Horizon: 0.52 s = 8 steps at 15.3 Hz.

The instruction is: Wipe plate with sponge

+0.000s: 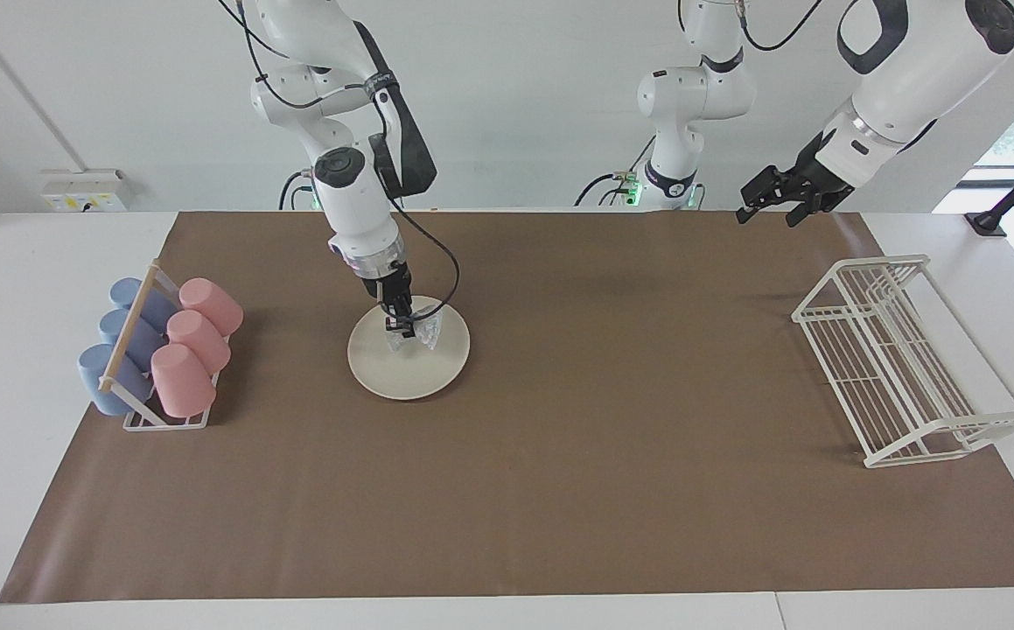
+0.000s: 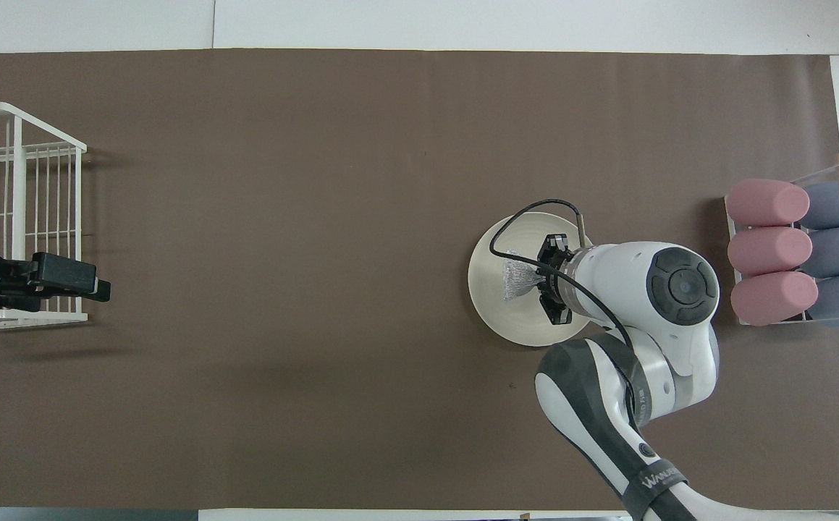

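We start with the sponge (image 1: 416,332), a crinkled silvery pad held in the air above the middle of the plate (image 1: 409,372). The right pincer (image 1: 400,325) pinches it at its narrow middle, and from above the two ends fan out past the fingers. We judge it light and soft: it will crush and fold under pressure rather than push back, so the grip belongs at that waist, where the material bunches and cannot slide free. Held by an edge, we think it would flop or tear loose on the first stroke.

The plate rests flat on the brown mat covering the worktop (image 1: 559,490), toward the right arm's end. It looks stiff, smooth and probably breakable, and nothing pins it down. We expect it to skate under a hard sideways rub, so pressure should stay moderate and mostly downward.

Beside the plate stands a small rack of pink and blue cups (image 1: 161,350). A white wire rack (image 1: 900,359) sits well apart at the left arm's end. The left pincer (image 1: 773,194) waits in the air over that end of the mat; it is open and empty.
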Available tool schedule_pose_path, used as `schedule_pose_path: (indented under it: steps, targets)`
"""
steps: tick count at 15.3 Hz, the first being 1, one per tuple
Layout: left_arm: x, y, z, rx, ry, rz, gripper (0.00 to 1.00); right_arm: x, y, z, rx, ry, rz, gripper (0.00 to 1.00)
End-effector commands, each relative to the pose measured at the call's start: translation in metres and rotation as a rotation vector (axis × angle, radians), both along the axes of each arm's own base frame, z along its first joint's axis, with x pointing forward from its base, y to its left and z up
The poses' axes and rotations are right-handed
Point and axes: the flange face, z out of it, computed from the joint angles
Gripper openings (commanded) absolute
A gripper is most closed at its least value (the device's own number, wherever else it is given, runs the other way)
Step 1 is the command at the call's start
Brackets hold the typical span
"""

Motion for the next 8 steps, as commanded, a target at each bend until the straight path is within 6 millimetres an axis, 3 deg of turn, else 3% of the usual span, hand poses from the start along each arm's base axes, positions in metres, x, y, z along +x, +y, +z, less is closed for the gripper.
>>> schedule_pose_path:
  steps: [1, 5, 8]
  targets:
    - [-0.006, 0.001, 0.024, 0.112, -0.014, -0.013, 1.0, -0.004, -0.001, -0.005, 0.001, -0.022, 0.034, 0.0]
    - [-0.005, 0.003, 0.032, 0.181, -0.024, -0.025, 1.0, -0.006, 0.026, -0.053, -0.012, -0.006, 0.074, 0.0]
    - [-0.007, 0.003, 0.032, 0.193, -0.018, -0.029, 1.0, -0.007, 0.032, -0.06, -0.012, 0.0, 0.077, 0.0]
